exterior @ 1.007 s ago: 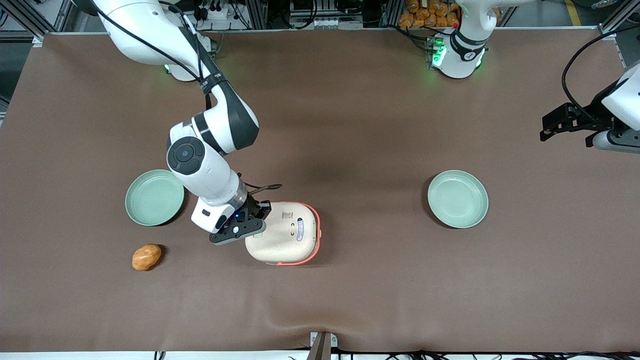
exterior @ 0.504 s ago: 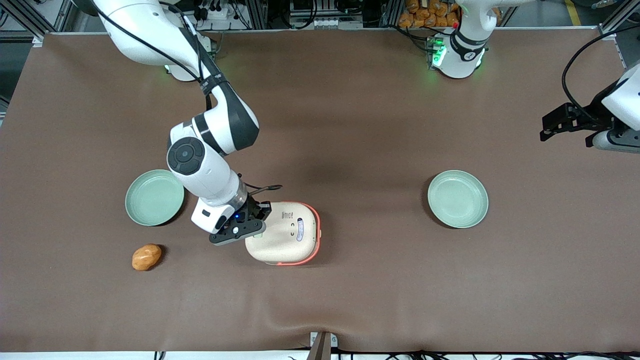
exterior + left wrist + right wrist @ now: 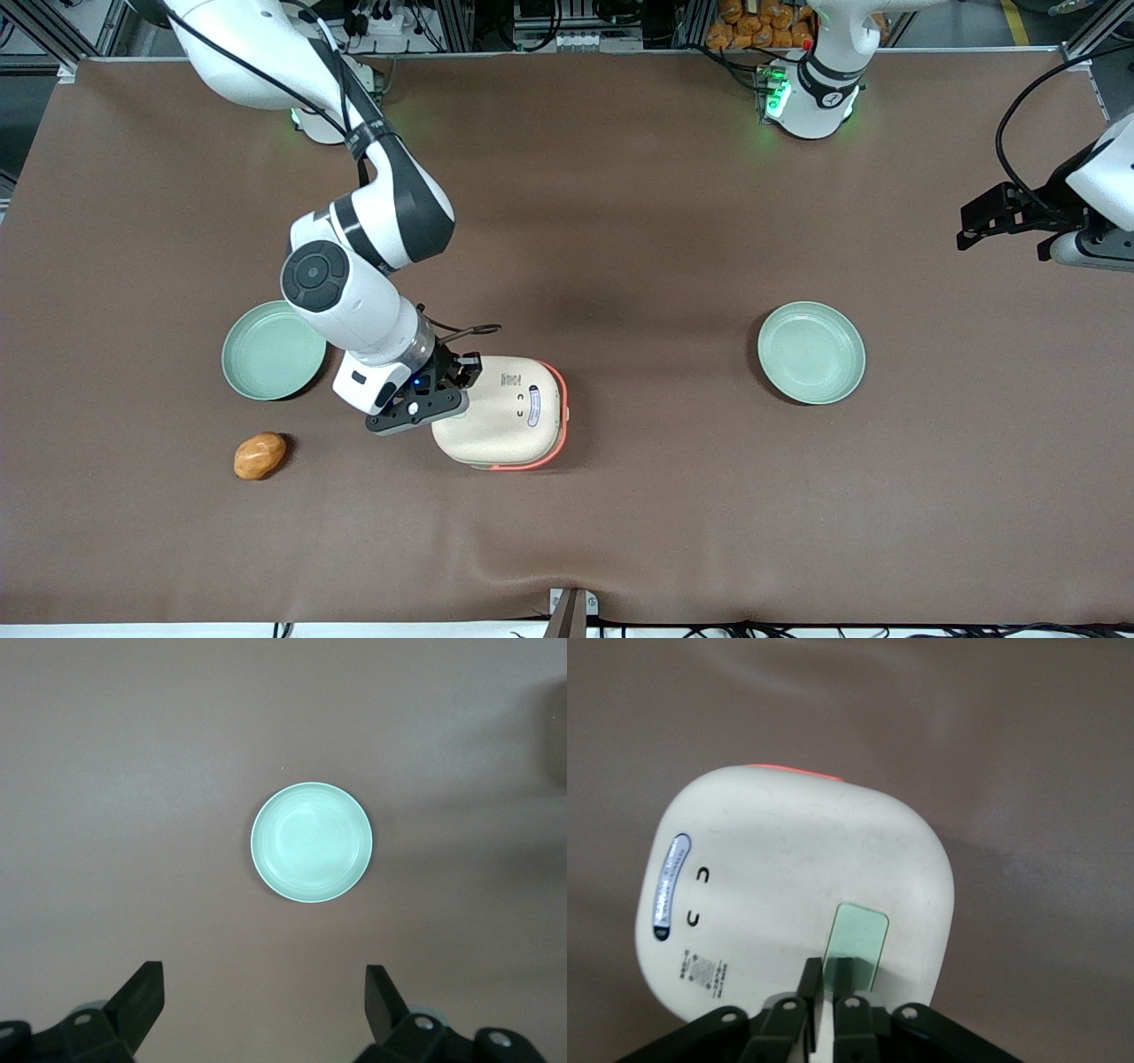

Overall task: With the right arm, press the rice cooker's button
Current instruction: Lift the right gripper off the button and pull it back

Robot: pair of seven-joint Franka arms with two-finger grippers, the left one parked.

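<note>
Right wrist view, seen from just above the work: the right arm's gripper (image 3: pixel 827 979) hangs over the cream lid of the rice cooker (image 3: pixel 797 895), its jaws drawn nearly together with only a thin slit between them and nothing held, the tips poised at the edge of the pale green button (image 3: pixel 857 943) set into the lid. Whether the tips actually bear on the button cannot be made out. The pressing step appears to be done; the next move would call for drawing back up and away from that green panel, so the tips keep clear of the smooth lid. From the front, the right arm (image 3: pixel 354 301) reaches down to the cooker, which sits on the brown tabletop (image 3: pixel 620 221) near its middle, lid closed, orange-red rim showing. A pale green plate (image 3: pixel 273 349) lies just beside the arm, a small brown bread roll (image 3: pixel 260 455) nearer the camera, and a second plate (image 3: pixel 811 352) toward the parked arm's end.
</note>
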